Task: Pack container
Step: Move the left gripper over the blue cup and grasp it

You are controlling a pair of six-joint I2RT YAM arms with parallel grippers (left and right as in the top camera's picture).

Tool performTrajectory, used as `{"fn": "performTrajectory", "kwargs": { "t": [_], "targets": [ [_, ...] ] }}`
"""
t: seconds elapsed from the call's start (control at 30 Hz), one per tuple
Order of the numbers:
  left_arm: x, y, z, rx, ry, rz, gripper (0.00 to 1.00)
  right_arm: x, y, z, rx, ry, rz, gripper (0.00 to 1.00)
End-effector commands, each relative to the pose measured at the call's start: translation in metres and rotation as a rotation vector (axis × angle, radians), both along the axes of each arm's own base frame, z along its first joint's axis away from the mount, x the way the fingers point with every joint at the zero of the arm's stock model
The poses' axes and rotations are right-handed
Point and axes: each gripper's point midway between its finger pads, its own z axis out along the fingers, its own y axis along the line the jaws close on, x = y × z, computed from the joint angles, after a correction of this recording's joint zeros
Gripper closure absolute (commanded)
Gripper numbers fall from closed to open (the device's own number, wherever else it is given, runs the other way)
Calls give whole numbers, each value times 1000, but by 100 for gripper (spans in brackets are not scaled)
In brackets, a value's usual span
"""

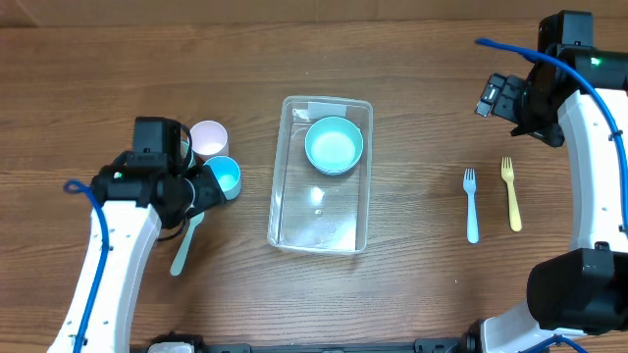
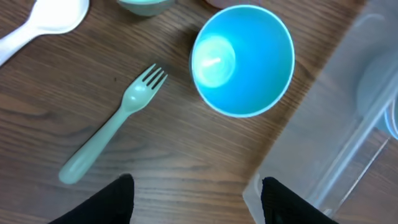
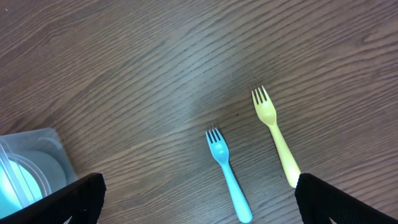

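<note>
Container (image 1: 274, 201) set at desk centre, within reach of both arms; teal bowl (image 1: 334, 144) packed at far end. Left gripper (image 2: 198, 193) spread, empty, aimed at blue cup (image 2: 244, 59), judged next pick. Right gripper (image 3: 199, 196) held wide open, empty, over blue fork (image 3: 227, 174) and yellow fork (image 3: 277, 137).

left fingers (image 2: 106, 202): cup (image 2: 242, 59) sitting ahead, lone fork (image 2: 115, 127) ahead-left, container (image 2: 329, 137) sitting right | right fingers (image 3: 62, 199): fork pair (image 3: 227, 171) lying ahead

The brown table (image 1: 422, 78) shows wood grain with a dull, matt finish. The clear rectangular plastic container (image 1: 319, 221) is smooth and glossy, as is the round blue plastic cup (image 2: 242, 59), which has a bright highlight inside. The pale green plastic fork (image 2: 112, 130) looks smooth and satiny.
</note>
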Motion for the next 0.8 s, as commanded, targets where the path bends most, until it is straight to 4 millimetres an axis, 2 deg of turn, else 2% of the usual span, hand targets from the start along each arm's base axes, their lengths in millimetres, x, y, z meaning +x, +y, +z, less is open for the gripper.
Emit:
{"fn": "performTrajectory", "kwargs": {
  "t": [0.0, 0.23, 0.43, 0.77],
  "targets": [
    [14, 1, -15, -4, 14, 30, 41, 2, -2, 16, -11, -48, -6, 0],
    [33, 1, -32, -12, 14, 70, 40, 2, -2, 16, -11, -48, -6, 0],
    [44, 3, -46, -15, 28, 126, 46, 2, -2, 16, -11, -48, -6, 0],
    [51, 12, -50, 36, 8, 142, 50, 2, -2, 16, -11, -48, -6, 0]
  ]
}}
